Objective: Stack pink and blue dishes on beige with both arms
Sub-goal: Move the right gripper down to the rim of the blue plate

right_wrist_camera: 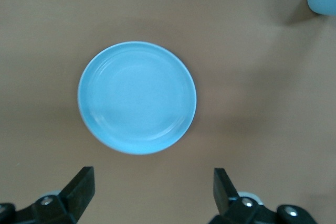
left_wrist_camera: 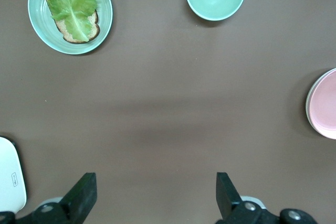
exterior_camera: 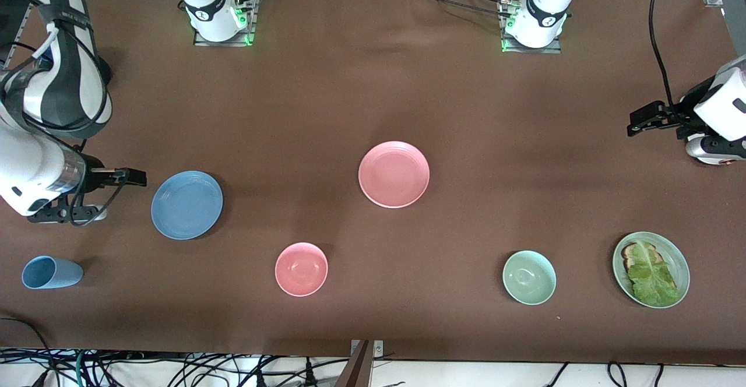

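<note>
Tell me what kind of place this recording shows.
Probably a robotics lab bench: two arms bolted to a brown-covered table, loose cables along its edge, and tableware like a pink plate set out.

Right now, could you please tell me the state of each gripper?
Left gripper: open, holding nothing, over bare table at the left arm's end.
Right gripper: open, holding nothing, beside the blue plate.

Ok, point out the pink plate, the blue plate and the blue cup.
pink plate (exterior_camera: pixel 394 174): front view, on its flat middle.
blue plate (right_wrist_camera: pixel 137 98): right wrist view, on its flat middle.
blue cup (exterior_camera: pixel 51 273): front view, on its side wall; the cup lies on its side.
</note>
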Tool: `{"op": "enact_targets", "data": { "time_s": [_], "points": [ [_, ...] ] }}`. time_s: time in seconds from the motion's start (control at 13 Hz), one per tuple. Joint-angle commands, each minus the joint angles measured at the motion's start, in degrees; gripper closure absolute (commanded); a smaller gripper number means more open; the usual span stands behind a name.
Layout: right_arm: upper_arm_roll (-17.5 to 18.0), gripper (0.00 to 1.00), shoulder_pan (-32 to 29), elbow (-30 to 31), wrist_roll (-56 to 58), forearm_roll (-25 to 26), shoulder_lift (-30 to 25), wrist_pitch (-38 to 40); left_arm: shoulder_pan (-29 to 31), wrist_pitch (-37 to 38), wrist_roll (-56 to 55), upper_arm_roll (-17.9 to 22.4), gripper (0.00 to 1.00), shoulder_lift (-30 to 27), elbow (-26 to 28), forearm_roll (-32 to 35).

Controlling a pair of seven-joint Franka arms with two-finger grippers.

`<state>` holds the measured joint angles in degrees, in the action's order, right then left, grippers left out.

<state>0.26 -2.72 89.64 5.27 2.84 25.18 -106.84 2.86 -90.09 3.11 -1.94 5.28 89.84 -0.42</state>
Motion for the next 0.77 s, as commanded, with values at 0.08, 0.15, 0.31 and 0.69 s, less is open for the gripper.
{"op": "enact_targets", "data": {
  "time_s": [0.08,0.15,0.31,0.69],
  "points": [
    [0.71,0.0,-2.02,-0.87,1.4,0.68,5.83,-5.47,-0.84,-0.61,1.02,0.8,0.0,-0.8,0.96,-0.63],
    [0.71,0.0,-2.37,-0.78,1.4,0.68,7.15,-7.22,-0.84,-0.61,1.02,0.62,0.0,-0.89,0.96,0.85],
    [0.71,0.0,-2.81,-0.78,1.4,0.5,9.35,-10.39,-1.01,-0.61,0.93,0.44,0.0,-0.89,0.96,1.92],
    [0.71,0.02,-3.25,-0.78,1.4,0.5,12.87,-15.23,-0.84,-0.7,0.58,-0.08,0.0,-0.63,0.96,1.92]
  ]
}}
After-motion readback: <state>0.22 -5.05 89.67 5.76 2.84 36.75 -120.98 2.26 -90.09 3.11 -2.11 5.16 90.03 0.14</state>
